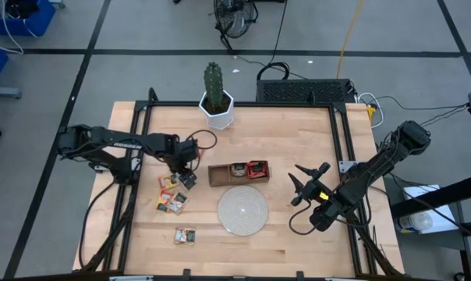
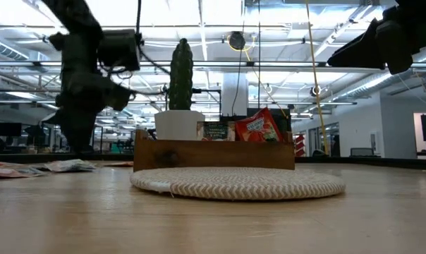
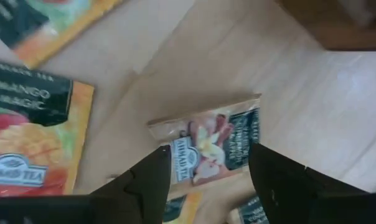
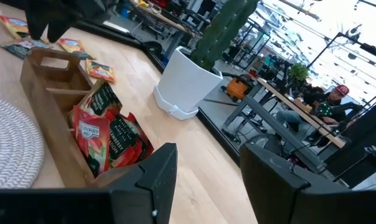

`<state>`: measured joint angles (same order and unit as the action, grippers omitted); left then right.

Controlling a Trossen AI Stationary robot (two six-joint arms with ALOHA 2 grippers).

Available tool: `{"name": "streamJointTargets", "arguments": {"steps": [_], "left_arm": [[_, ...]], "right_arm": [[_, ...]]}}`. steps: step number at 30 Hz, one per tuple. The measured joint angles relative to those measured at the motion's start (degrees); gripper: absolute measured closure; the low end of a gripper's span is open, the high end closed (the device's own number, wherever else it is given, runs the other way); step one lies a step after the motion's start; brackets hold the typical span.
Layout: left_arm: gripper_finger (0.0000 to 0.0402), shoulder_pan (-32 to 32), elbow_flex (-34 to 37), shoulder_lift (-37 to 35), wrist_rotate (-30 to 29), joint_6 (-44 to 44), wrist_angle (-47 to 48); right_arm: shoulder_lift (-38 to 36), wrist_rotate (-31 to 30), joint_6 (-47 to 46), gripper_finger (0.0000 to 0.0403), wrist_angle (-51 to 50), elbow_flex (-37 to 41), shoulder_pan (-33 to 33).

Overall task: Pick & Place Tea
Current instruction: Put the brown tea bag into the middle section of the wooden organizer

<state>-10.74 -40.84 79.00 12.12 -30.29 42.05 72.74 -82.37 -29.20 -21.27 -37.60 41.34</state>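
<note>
The left tool (image 1: 187, 176) hangs low over the counter (image 1: 298, 140), at about 9 o'clock from the brown wooden tray (image 1: 220, 175), right at the tray-side edge of a loose cluster of tea sachets (image 1: 171, 192). Its fingers (image 3: 147, 186) stand apart, and between them lies one pale sachet (image 3: 210, 144) with a dark green panel, flat on the wood; the fingers frame it without pressing on it, so nothing is gripped. Just beside it, in the left wrist view, an orange mango sachet (image 3: 32, 140) lies flat, and another orange one (image 3: 45, 25) shows farther off.

More of the tea sits well apart from that cluster: a small pair of sachets (image 1: 185, 235) lies at 8 o'clock from the round woven disc (image 1: 242, 211). Inside the tray, a red sachet (image 1: 256, 168) leans in the end compartment at the 3 o'clock end, and a dark green one (image 1: 238, 168) stands in the middle compartment; the compartment at the 9 o'clock end looks bare. The right wrist view shows the red sachets (image 4: 91, 137) tilted against the tray wall.

The disc rests on the counter just at 6 o'clock from the tray. A cactus in a white pot (image 1: 217, 109) stands at 12 o'clock near the far edge.

The right tool (image 1: 306, 184) waits at 3 o'clock from the disc, raised off the counter, its fingers (image 4: 157, 180) parted and holding nothing.
</note>
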Motion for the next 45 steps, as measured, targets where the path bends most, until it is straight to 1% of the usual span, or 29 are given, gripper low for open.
{"name": "streamJointTargets", "arguments": {"steps": [4, 9, 16, 19, 22, 25, 27, 30, 34, 35, 40, 45], "left_arm": [[0.0197, -1.3, 4.2, 0.0, 2.5, -0.2, -5.3], [0.0197, -2.3, 6.9, -0.1, 2.6, -1.3, -6.4], [0.0202, -2.7, 7.6, -0.2, 2.9, -1.7, -7.6], [0.0203, -2.8, 7.7, -0.1, 4.5, -0.6, -8.6], [0.0212, -2.7, 7.7, 0.0, 5.4, 0.0, -9.3], [0.0233, -2.7, 7.7, 0.0, 5.2, -0.2, -9.2], [0.0255, -2.7, 7.7, 0.0, 4.1, -0.4, -9.1], [0.03, -2.7, 7.7, 0.2, 2.8, -0.8, -8.9], [0.038, -2.7, 7.7, 0.2, 2.7, 0.2, -9.4], [0.0388, -2.7, 7.7, 0.2, 2.8, 0.4, -9.6], [0.0395, -0.6, 6.4, -1.0, 1.3, 1.3, -11.6], [0.0397, 3.6, -0.3, -3.8, -5.8, 3.6, -11.7]], "right_arm": [[0.0, 0.0, 0.1, 0.0243, 0.0, 0.0, 0.0], [0.0, 0.0, 0.1, 0.0243, 0.0, 0.0, 0.0], [0.0, 0.0, 0.1, 0.0243, 0.0, 0.0, 0.0], [0.0, 0.0, 0.1, 0.0243, 0.0, 0.0, 0.0], [0.0, 0.0, 0.1, 0.0243, 0.0, 0.0, 0.0], [0.0, 0.0, 0.1, 0.0243, 0.0, 0.0, 0.0], [0.0, 0.0, 0.1, 0.0243, 0.0, 0.0, 0.0], [0.0, 0.0, 0.1, 0.0243, 0.0, 0.0, 0.0], [0.0, 0.0, 0.1, 0.0243, 0.0, 0.0, 0.0], [0.0, 0.0, 0.1, 0.0243, 0.0, 0.0, 0.0], [0.0, 0.0, -0.1, 0.0243, 0.0, 0.0, 0.0], [0.0, 0.0, -0.3, 0.0243, 0.6, 0.0, -0.4]]}}
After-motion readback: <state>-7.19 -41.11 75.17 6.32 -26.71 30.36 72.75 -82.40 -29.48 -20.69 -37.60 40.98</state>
